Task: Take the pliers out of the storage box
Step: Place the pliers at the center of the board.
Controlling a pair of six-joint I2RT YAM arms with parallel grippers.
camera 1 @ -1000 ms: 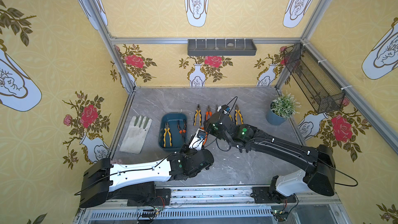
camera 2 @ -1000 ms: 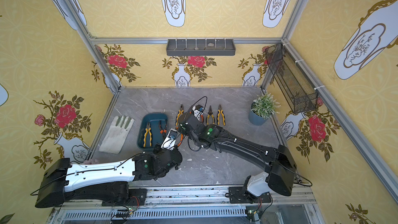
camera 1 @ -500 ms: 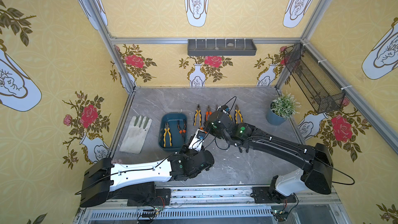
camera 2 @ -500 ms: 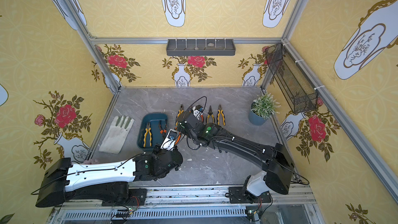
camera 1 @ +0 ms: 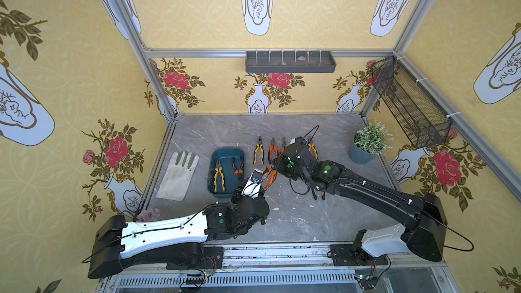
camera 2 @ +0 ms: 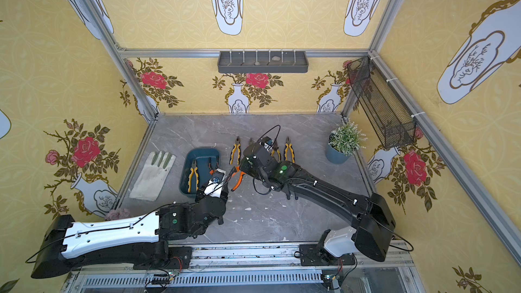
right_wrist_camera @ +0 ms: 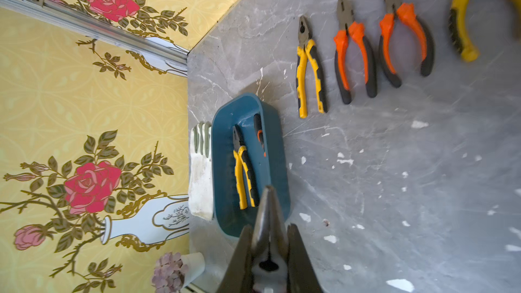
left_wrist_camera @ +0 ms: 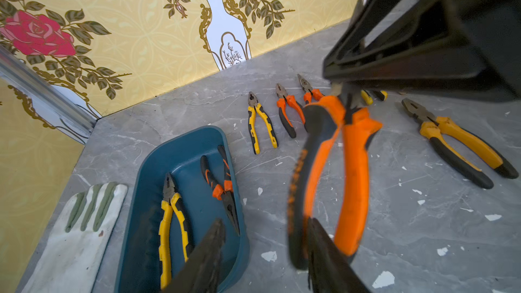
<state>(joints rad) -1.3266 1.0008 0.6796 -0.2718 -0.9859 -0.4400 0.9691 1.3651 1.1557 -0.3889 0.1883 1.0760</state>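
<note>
**Left fingers have let go; the orange pliers now hang from the right gripper alone**

Since a second ago the arms have scarcely shifted, but the grip has changed hands. The left gripper (left_wrist_camera: 265, 221), clamped then, now has its fingers spread wide and holds nothing. Nearest its wrist camera, the orange-handled pliers (left_wrist_camera: 349, 170) hang handles-down in the air. One handle sits close against a left finger (left_wrist_camera: 327, 260); whether they still touch I cannot tell. Above them the right gripper (right_wrist_camera: 270, 231) is clenched on the pliers' metal nose, pinched between both fingers in the right wrist view. In both top views this happens just beside the storage box (camera 1: 227, 156) (camera 2: 203, 153), over the grey marble tabletop (camera 1: 282, 221).

Next out, the box still holds yellow-handled pliers (left_wrist_camera: 170, 200) and orange long-nose pliers (left_wrist_camera: 221, 190), the latter along one wall. A work glove (left_wrist_camera: 79, 235) lies at the box's other side. Beyond, more pliers lie on the table, apart from one another: a yellow pair (left_wrist_camera: 253, 107), an orange pair (left_wrist_camera: 284, 102), an orange needle-nose pair (left_wrist_camera: 308, 94) and a larger yellow pair (left_wrist_camera: 431, 125). Farthest are a potted plant (camera 1: 369, 143) and a grey wall tray (camera 1: 290, 63).

The risk, as I judge it, lies in that hold. A smooth, tapering nose gives the fingers little purchase, and the heavier handles hang below, so a quick swing could pivot the tool or slide it free. It might then fall onto the laid-out row or back into the box. The left finger so near the handle could also snag it as the arms part
</note>
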